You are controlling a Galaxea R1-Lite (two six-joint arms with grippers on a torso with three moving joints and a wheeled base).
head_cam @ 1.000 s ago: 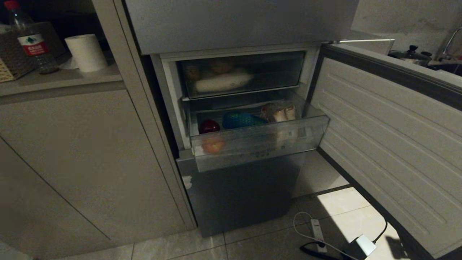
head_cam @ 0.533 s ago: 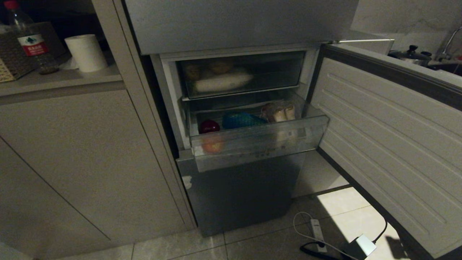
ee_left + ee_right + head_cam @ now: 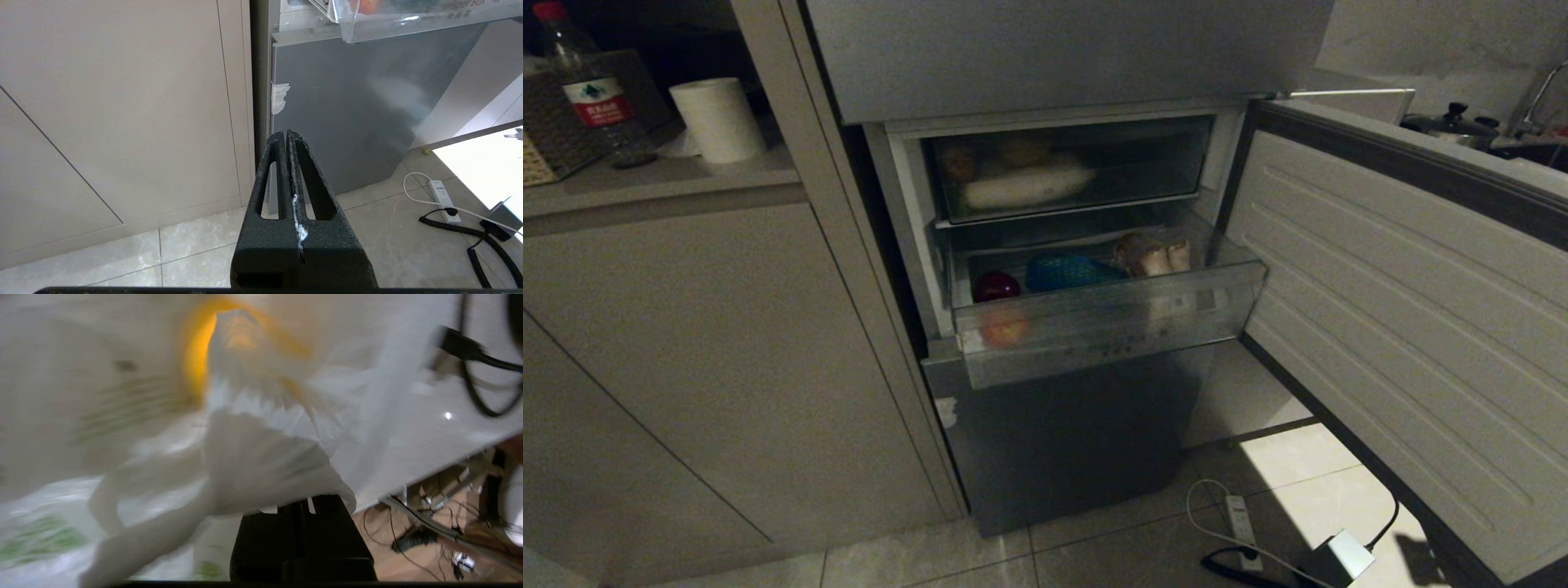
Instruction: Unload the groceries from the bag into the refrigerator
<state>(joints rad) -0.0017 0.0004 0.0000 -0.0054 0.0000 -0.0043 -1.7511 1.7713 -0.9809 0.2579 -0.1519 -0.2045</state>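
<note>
The refrigerator (image 3: 1062,49) stands before me with its middle door (image 3: 1405,310) swung open to the right. A clear drawer (image 3: 1111,318) is pulled out, holding a dark red fruit (image 3: 996,286), a blue-green netted item (image 3: 1066,271) and pale beige lumps (image 3: 1156,253). No arm shows in the head view. My left gripper (image 3: 286,132) hangs shut and empty, low in front of the fridge's bottom door (image 3: 347,114). The white bag (image 3: 261,465) with green print drapes over my right gripper (image 3: 300,500), which is shut on a fold of it; the fingertips are hidden.
A beige cabinet (image 3: 711,367) flanks the fridge on the left, with a water bottle (image 3: 592,90) and paper roll (image 3: 719,118) on its counter. A power strip and cable (image 3: 1241,523) lie on the tiles below the open door. Something orange (image 3: 196,355) glows through the bag.
</note>
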